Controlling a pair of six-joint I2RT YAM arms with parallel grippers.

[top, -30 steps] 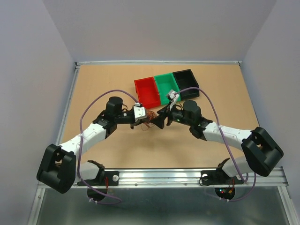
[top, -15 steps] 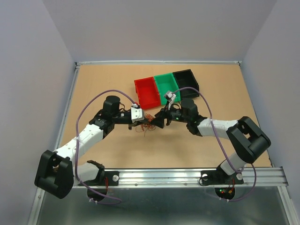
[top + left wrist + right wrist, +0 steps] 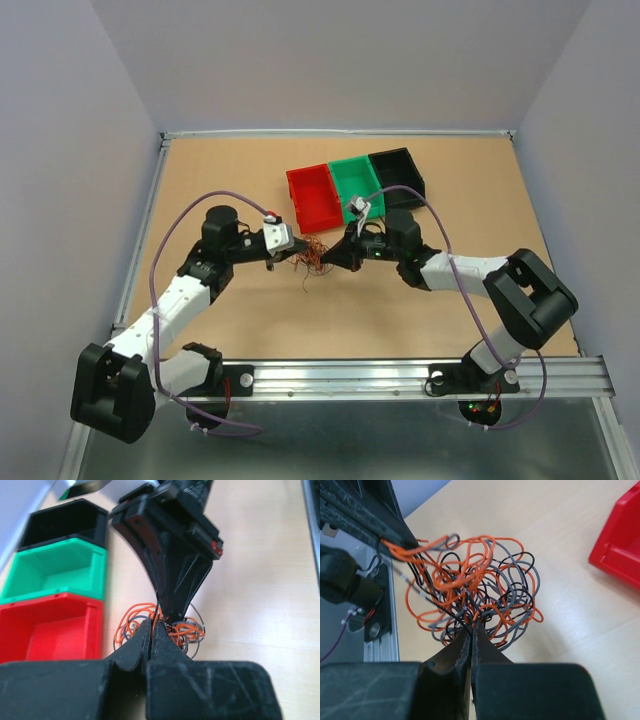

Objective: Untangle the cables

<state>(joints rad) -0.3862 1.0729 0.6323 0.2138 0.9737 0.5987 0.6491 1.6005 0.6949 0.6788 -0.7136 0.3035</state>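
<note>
We've got both arms reaching inward and low, left pincer and right pincer facing tip to tip, each squeezed tight on the cables.

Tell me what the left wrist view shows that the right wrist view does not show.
Only the left wrist view: the green bin and the black bin, in a row beyond the red bin. Both: the metal rail at the table edge, the cables with grey loops among the orange and black ones, a part of the red bin, and the left hand and right hand, each shut on the cables from opposite sides.
</note>
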